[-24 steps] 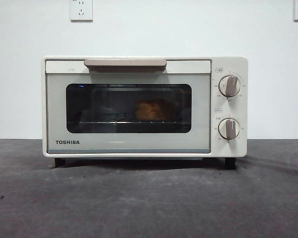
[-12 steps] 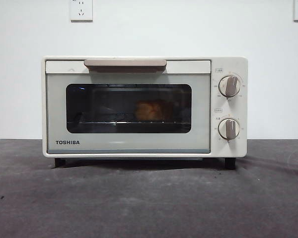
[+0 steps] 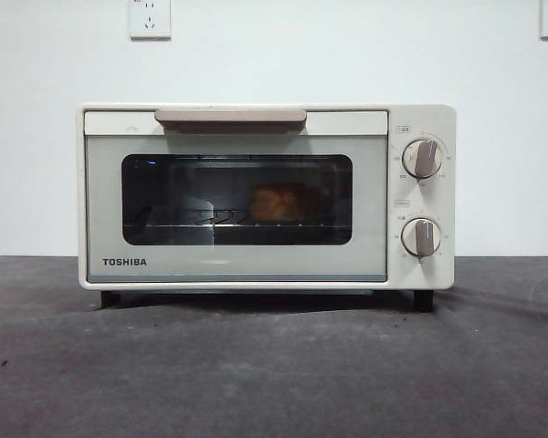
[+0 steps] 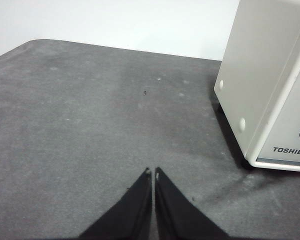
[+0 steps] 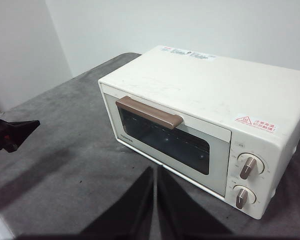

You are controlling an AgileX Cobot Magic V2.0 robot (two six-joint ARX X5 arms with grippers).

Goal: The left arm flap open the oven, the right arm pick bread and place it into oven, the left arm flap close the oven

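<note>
1. The oven (image 3: 265, 196), a cream-white TOSHIBA toaster model, stands on the dark grey table (image 3: 274, 365) against a white wall (image 3: 347, 55), its door shut and its beige bar handle (image 3: 230, 117) level along the top edge of the door.

2. The bread (image 3: 276, 203), a small golden-brown bun, sits inside the oven on the wire rack (image 3: 192, 222), seen through the dark glass window (image 3: 164, 187), a little right of the window's middle.

3. Two beige knobs (image 3: 423, 158) sit one above the other on the panel to the right of the door.

4. The left gripper (image 4: 153, 173) hangs over bare table, off the oven's left front corner and apart from it; its two black jaws are pressed together with only a thin slit between the tips, holding nothing.

5. The right gripper (image 5: 155, 170) is raised in front of the oven and looks down on the door and top panel from a distance; its jaws are likewise closed together and empty.

6. Neither arm shows in the front view; two wall sockets (image 3: 150, 18) sit high on the wall.
</note>
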